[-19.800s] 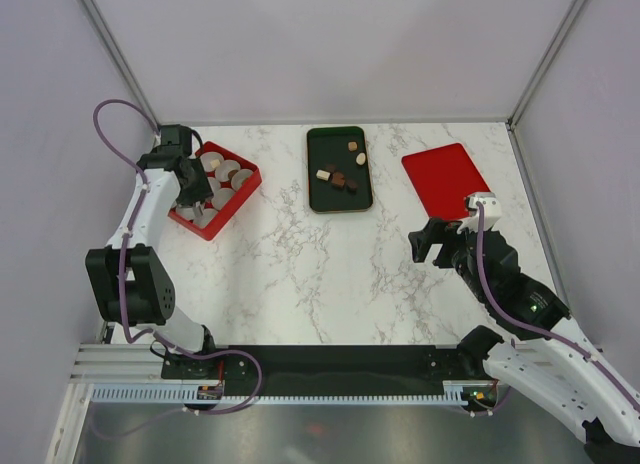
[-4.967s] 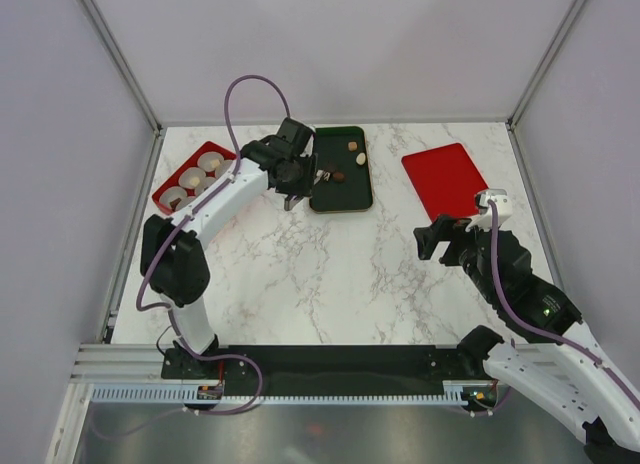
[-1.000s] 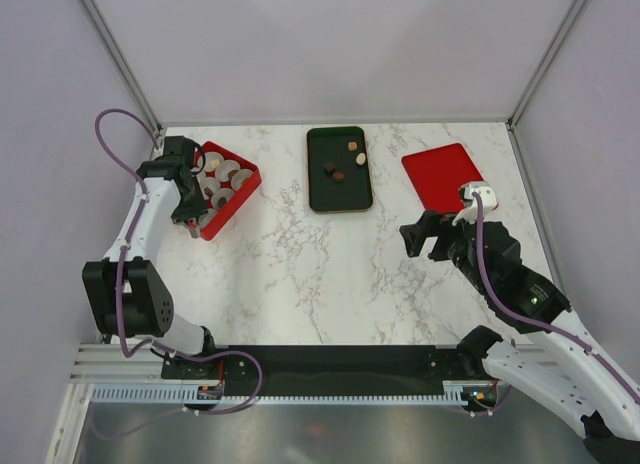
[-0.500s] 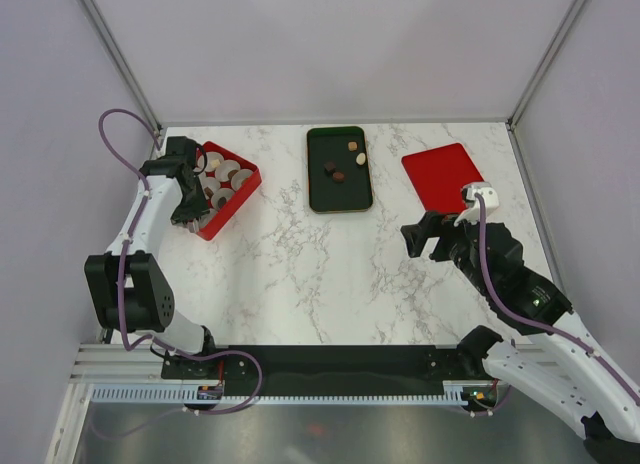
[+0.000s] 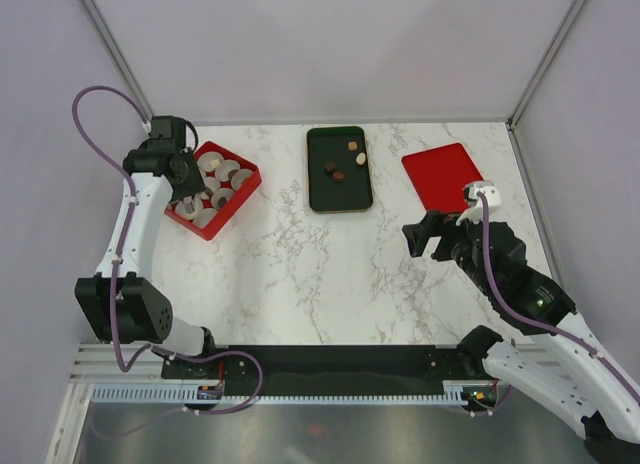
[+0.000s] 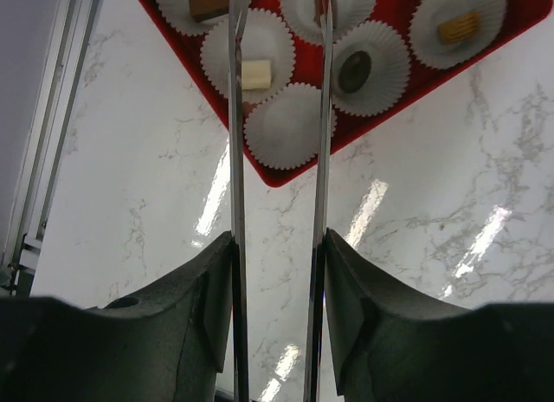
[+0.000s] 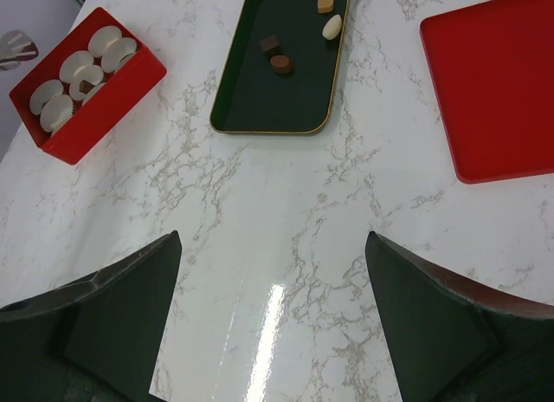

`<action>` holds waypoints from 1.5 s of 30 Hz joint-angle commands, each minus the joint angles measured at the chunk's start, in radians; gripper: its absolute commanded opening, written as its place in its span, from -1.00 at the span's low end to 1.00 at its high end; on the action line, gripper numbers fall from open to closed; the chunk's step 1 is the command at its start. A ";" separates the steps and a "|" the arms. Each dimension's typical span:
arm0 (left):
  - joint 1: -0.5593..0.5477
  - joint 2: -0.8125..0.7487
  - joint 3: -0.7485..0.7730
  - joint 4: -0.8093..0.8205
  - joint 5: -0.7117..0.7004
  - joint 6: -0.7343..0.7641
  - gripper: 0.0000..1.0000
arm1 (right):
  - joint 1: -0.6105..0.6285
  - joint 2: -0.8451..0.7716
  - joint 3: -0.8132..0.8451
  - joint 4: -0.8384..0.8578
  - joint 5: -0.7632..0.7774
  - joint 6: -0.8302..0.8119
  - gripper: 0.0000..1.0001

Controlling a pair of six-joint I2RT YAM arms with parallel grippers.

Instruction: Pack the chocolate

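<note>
Several pieces of chocolate (image 5: pixel 339 175) lie on the dark green tray (image 5: pixel 340 194), also seen in the right wrist view as chocolate (image 7: pixel 280 64) on the tray (image 7: pixel 260 107). More chocolate (image 6: pixel 256 74) sits in white paper cups inside the red box (image 6: pixel 286 172); the nearest cup (image 6: pixel 288 125) is empty. My left gripper (image 6: pixel 279 242) is shut on the long metal tongs (image 6: pixel 322 116), whose blades stand apart above the box with nothing between them. In the top view the left gripper (image 5: pixel 172 172) hangs at the red box's (image 5: pixel 236 201) left side. My right gripper (image 5: pixel 425 239) is open and empty over bare table.
A flat red lid (image 5: pixel 445 179) lies at the far right, just beyond the right gripper, and shows as the lid (image 7: pixel 493 90) in the right wrist view. Grey walls close in the table on the left, far and right sides.
The left gripper has risen above the red box, and the tong blades have spread a little. The right arm has hardly moved.
</note>
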 commanded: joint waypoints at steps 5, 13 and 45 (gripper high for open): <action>-0.275 -0.018 0.137 0.010 0.069 0.038 -0.01 | 0.001 0.004 0.053 -0.036 0.037 -0.002 0.92; -0.522 0.106 0.194 0.135 0.155 0.048 -0.01 | 0.001 0.013 0.084 -0.092 0.070 0.007 0.92; -0.604 0.580 0.386 0.269 0.002 0.104 -0.06 | 0.001 0.068 0.110 -0.134 0.101 -0.009 0.91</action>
